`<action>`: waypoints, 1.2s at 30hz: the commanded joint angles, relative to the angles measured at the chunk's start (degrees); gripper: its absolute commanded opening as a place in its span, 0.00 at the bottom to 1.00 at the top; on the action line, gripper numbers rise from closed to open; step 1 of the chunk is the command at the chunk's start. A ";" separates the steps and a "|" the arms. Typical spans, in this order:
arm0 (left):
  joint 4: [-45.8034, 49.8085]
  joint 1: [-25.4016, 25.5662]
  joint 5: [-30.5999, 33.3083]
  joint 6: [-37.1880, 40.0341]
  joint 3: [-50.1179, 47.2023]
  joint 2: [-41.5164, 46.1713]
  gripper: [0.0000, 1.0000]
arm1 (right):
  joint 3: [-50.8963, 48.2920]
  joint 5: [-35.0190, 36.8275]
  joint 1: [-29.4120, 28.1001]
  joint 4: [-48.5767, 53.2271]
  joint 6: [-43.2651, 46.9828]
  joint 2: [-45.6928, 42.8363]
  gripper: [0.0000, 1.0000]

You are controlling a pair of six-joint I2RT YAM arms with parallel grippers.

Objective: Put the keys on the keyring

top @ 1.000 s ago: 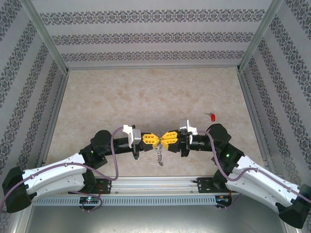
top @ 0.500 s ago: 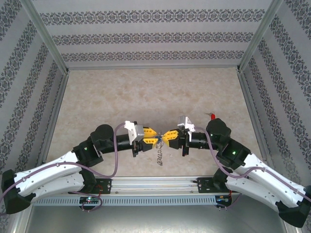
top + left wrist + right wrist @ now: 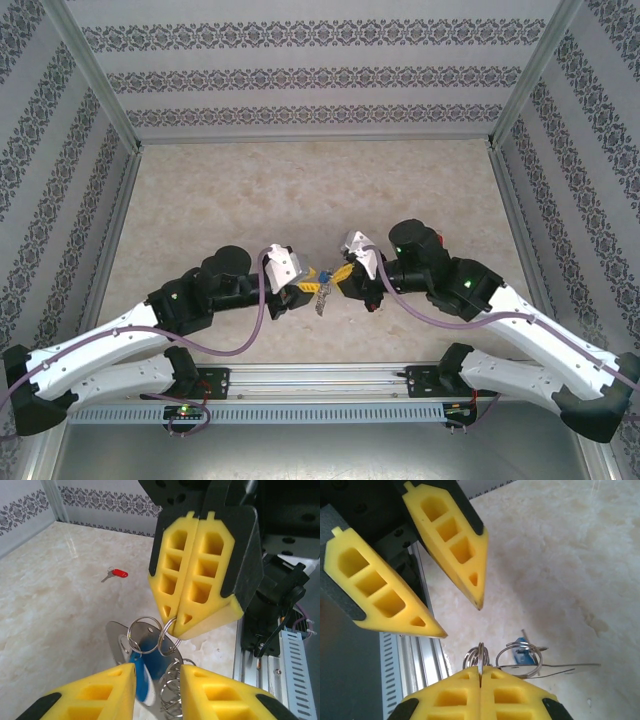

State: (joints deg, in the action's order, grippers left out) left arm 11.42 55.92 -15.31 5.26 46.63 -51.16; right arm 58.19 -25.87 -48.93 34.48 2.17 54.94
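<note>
The top camera looks down from behind over the whole table (image 3: 300, 190). The left wrist camera closely faces the right gripper (image 3: 176, 625), and the right wrist camera faces the left gripper (image 3: 461, 618). Only the right gripper holds the keyring (image 3: 114, 632).

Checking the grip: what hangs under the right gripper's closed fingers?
Linked silvery rings, a blue tag and a flat metal piece hang there; the left gripper hides their lower ends.

Silvery keyring (image 3: 320, 294) dangles with a blue key (image 3: 142, 671); red key (image 3: 118, 573) lies well apart.
</note>
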 commanded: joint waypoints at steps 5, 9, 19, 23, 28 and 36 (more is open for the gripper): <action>-0.77 0.33 -4.57 2.75 0.59 -1.66 0.25 | 5.17 -4.70 -1.65 5.40 3.97 2.31 0.00; -2.69 0.32 -7.55 3.24 0.40 -2.07 0.23 | 5.37 -5.16 -2.11 5.82 4.33 2.72 0.00; -3.07 0.33 -12.79 3.10 0.66 -3.34 0.13 | 5.88 -5.86 -2.44 5.87 5.29 3.13 0.00; -4.17 0.33 -13.24 2.83 0.23 -3.42 0.07 | 5.95 -6.03 -2.49 5.95 5.82 3.31 0.00; -5.17 0.33 -13.79 2.61 -0.24 -3.02 0.00 | 5.88 -5.36 -2.47 5.83 6.16 3.39 0.00; -13.13 0.24 -12.50 -1.52 -4.46 0.21 0.00 | -0.69 -6.46 -2.40 -2.76 2.15 -3.63 0.37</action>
State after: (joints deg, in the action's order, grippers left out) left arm 5.80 55.88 -26.79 6.15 43.64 -52.36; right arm 59.92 -30.98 -50.89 37.65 6.28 54.92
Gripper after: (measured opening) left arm 0.046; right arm 0.349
